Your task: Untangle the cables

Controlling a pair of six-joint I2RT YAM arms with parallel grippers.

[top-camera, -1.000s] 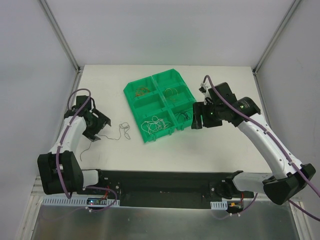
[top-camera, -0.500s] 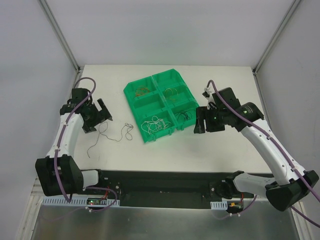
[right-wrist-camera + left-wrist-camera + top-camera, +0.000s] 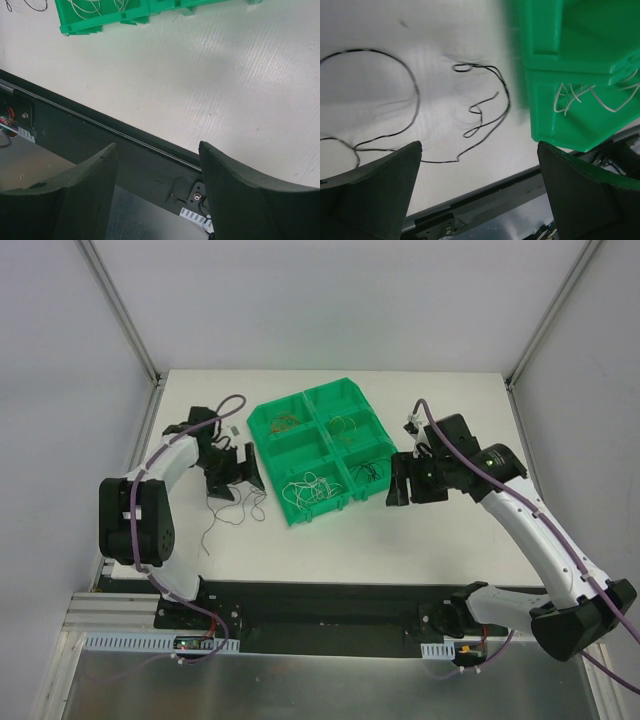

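At the near edge, the black mounting rail (image 3: 330, 602) carries both arm bases, and the white table (image 3: 440, 550) stretches away from it. The closest of the cables is a thin black wire (image 3: 416, 100) that lies loose on the bare table, left of the green tray (image 3: 262, 422), curling in one large arc and several small loops. Nothing grips it.

The left gripper (image 3: 479, 146) hangs directly over this wire with its fingers spread wide and nothing between them. It is released, and from above it sits just beside the tray's left wall. In the left wrist view the tray's near corner fills the right side.

Across the table, the right gripper (image 3: 404, 480) hovers just off the tray's near-right corner. Its wrist camera looks down past the table edge to the rail, and its two fingers (image 3: 70, 190) stand parted with only table and rail showing in the gap, so it holds nothing either.

The tray lies turned at an angle and is split into compartments. A tangled white wire (image 3: 308, 488) rests in the near-left one, and a small dark wire (image 3: 369, 472) in the near-right one. Farther back, an orange-red wire (image 3: 285, 422) lies in the far-left compartment and a yellowish wire (image 3: 346, 422) in the middle-right one. The overhead view shows these strands too finely to tell whether any of them are knotted.
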